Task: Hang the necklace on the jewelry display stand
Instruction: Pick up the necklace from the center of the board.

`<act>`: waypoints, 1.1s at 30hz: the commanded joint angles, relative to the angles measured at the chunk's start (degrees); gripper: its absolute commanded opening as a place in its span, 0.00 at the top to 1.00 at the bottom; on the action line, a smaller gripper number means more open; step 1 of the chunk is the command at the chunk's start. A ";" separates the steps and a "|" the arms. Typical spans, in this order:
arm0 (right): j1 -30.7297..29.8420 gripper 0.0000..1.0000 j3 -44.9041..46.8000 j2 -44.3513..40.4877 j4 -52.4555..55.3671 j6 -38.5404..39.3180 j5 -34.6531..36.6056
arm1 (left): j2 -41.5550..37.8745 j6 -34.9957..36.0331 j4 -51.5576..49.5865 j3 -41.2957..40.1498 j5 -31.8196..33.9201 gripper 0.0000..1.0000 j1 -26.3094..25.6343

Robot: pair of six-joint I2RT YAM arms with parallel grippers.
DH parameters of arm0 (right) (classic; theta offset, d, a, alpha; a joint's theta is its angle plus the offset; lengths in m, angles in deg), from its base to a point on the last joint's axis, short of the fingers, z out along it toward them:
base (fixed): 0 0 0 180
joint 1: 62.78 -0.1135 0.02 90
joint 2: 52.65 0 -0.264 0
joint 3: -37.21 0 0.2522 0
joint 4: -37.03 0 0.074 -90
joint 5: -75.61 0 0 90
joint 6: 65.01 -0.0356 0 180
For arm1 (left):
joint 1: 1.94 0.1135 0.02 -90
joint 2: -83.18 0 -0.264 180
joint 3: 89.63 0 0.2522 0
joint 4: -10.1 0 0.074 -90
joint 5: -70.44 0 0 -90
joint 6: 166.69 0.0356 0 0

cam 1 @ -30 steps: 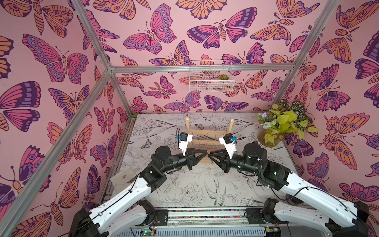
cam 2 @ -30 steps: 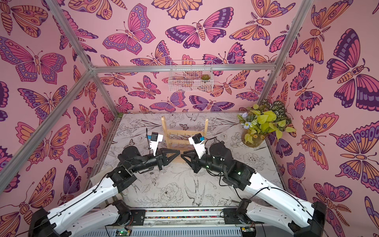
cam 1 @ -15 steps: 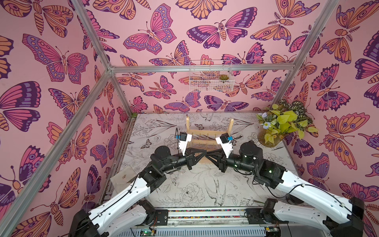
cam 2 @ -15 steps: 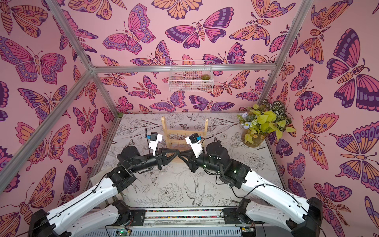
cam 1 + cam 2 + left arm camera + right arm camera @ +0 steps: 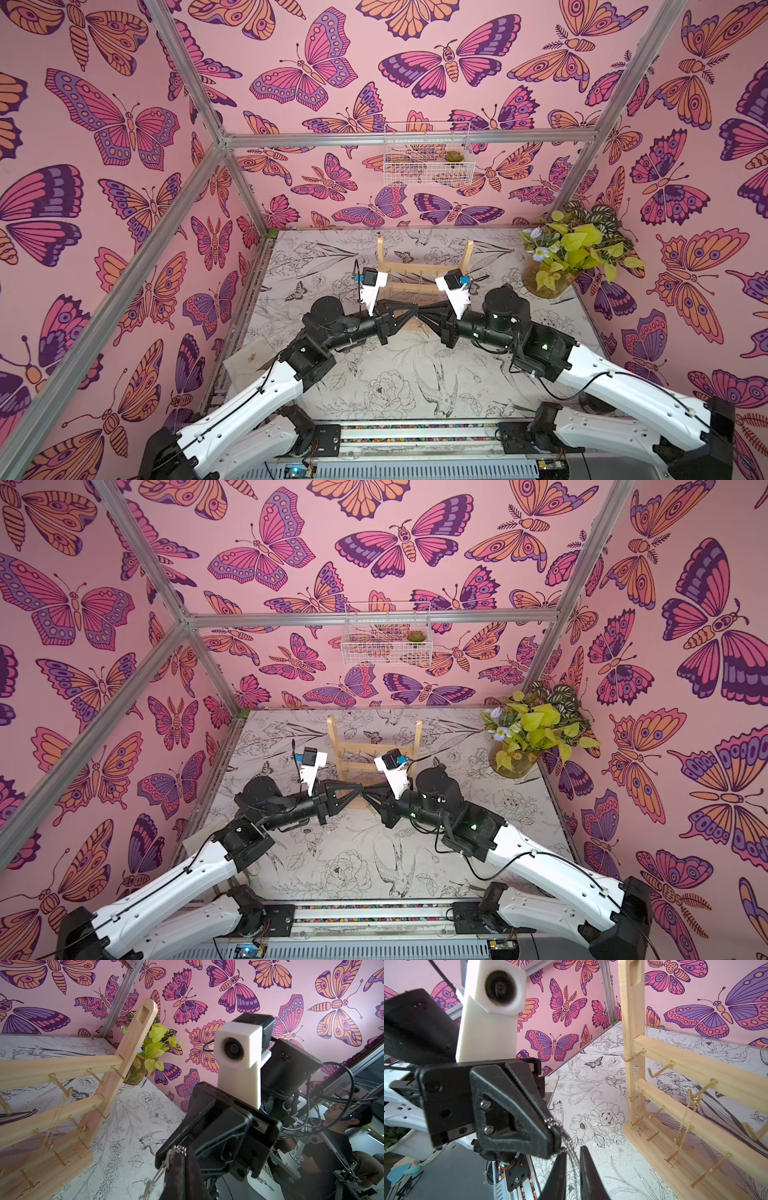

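Observation:
The jewelry display stand (image 5: 424, 268) (image 5: 374, 750) is a pale wooden rack standing upright at mid-table. Just in front of it my two grippers meet tip to tip in both top views. My left gripper (image 5: 415, 311) (image 5: 185, 1150) is shut on the necklace (image 5: 164, 1165) (image 5: 568, 1140), a fine chain that looks silvery and hangs down from its tips. My right gripper (image 5: 421, 312) (image 5: 573, 1153) is open by a narrow gap, one finger on each side of the hanging chain. The chain is too thin to show in the top views.
A gold chain (image 5: 685, 1122) and a thin silvery chain (image 5: 636, 1095) hang from hooks on the stand. A potted plant (image 5: 577, 253) stands at the back right. A white wire basket (image 5: 428, 162) hangs on the back wall. A tan flat pad (image 5: 249, 361) lies at the left edge.
My right gripper has moved left until its tips meet the left gripper's, and its jaws have narrowed around the chain. The left arm has stayed still.

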 commanded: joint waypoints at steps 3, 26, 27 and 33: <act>-0.21 0.85 -1.03 -0.07 -1.17 -0.03 1.12 | -0.68 -0.30 0.45 1.37 -0.88 1.00 0.24; -0.56 0.92 -0.07 0.72 -5.02 -1.06 0.24 | -0.67 -0.71 0.63 1.32 -0.35 1.00 0.19; -0.58 0.94 0.01 0.64 -5.11 -1.17 0.24 | -0.72 -0.74 0.63 1.27 -0.18 1.00 0.22; -0.69 0.98 0.28 0.31 -5.30 -1.43 0.42 | -1.44 -0.74 0.63 0.80 0.58 1.00 0.24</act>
